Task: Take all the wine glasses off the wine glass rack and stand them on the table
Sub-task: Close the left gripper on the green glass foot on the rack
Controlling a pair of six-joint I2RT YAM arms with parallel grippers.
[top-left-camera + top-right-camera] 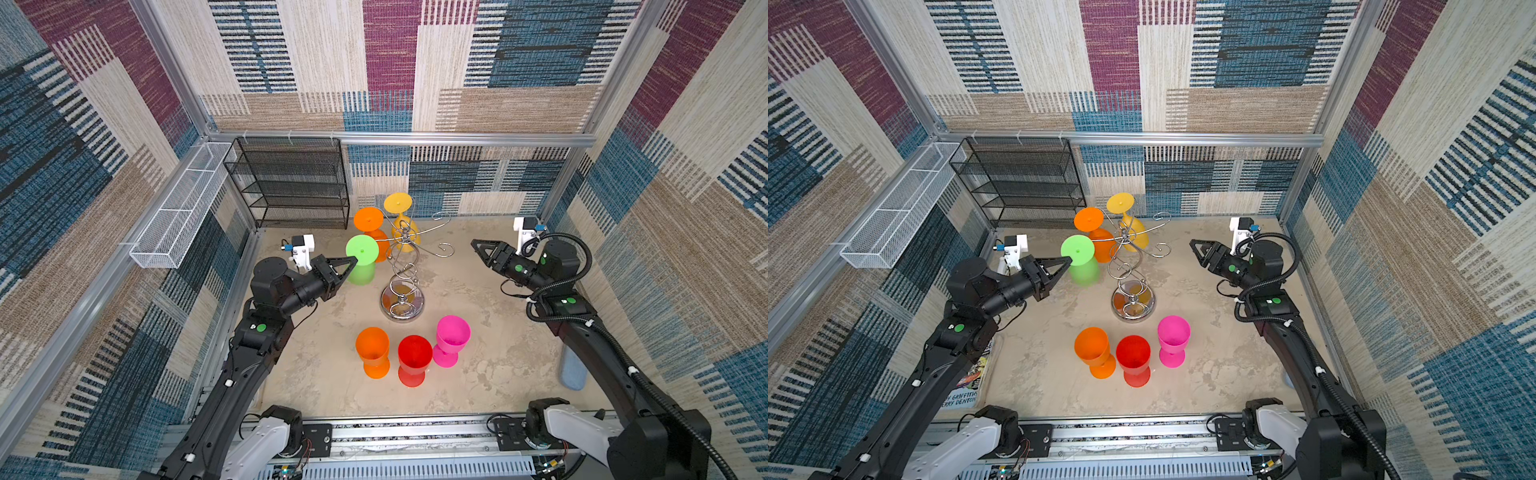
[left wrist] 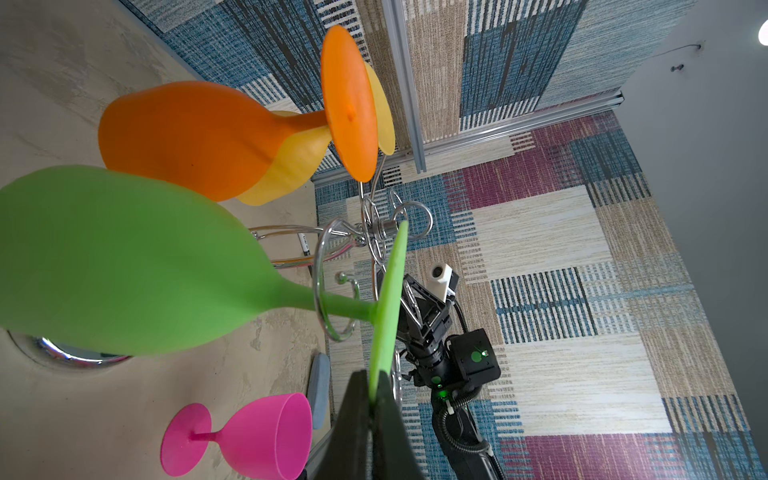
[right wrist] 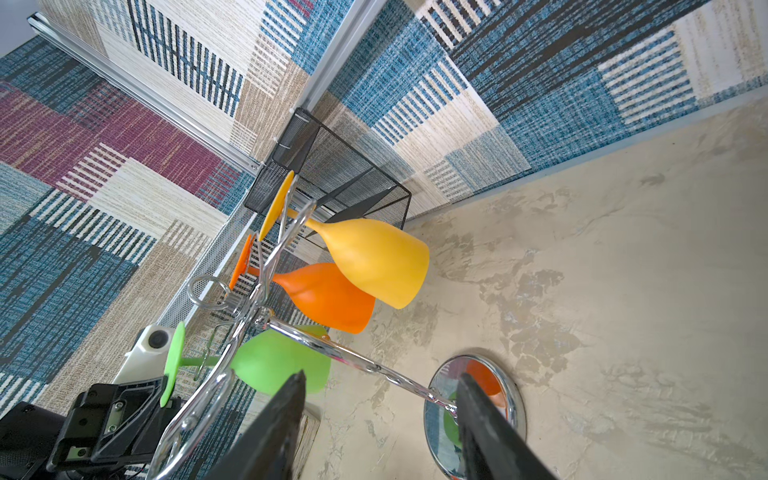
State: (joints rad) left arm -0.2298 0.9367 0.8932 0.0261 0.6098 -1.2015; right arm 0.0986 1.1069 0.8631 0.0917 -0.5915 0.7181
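Green glass, hung bowl-down with its stem in a rack loop just ahead of the left claw, is pinched by its foot rim, so next likely comes sliding it clear, while the right claw hangs open, well apart.

Robot lab cell: aluminium frame, patterned wall panels.

Fingers on green glass foot
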